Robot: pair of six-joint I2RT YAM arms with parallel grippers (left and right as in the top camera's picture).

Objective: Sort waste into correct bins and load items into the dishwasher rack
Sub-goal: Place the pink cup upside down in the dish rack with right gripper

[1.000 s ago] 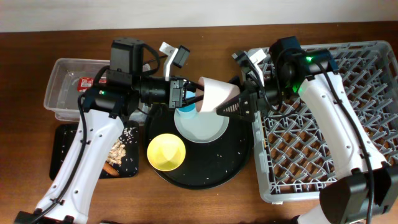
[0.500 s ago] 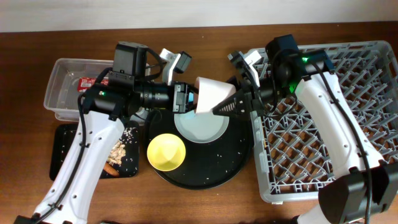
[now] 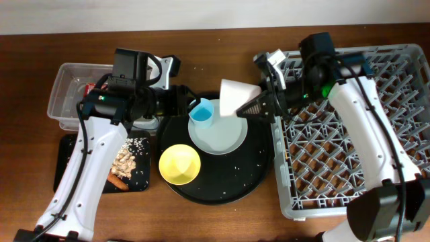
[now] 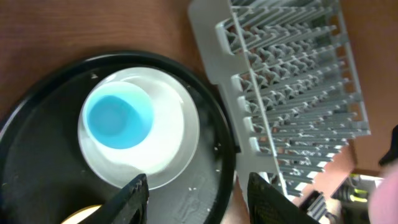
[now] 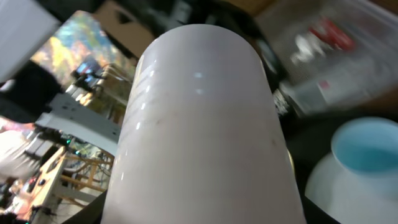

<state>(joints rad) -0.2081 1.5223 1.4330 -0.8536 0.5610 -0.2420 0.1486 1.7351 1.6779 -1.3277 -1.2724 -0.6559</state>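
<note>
Clenching the small pale-pink cup (image 3: 236,97), right pincer (image 3: 255,109) looks bound for the grey lattice rack (image 3: 376,168); left pincer (image 4: 198,183) gapes empty.

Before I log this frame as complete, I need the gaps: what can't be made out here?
Chopsticks, tissue: in no view.
Clear tub: overhead, left arm covers its right end; right wrist view blurs it.
Yellow bowl: left wrist, cut off by the bottom edge.
Pink cup: right wrist, fills the frame, hiding how it is gripped.

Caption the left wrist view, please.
Open left gripper beside blue cup on white plate, on round black tray, rack alongside.
</note>
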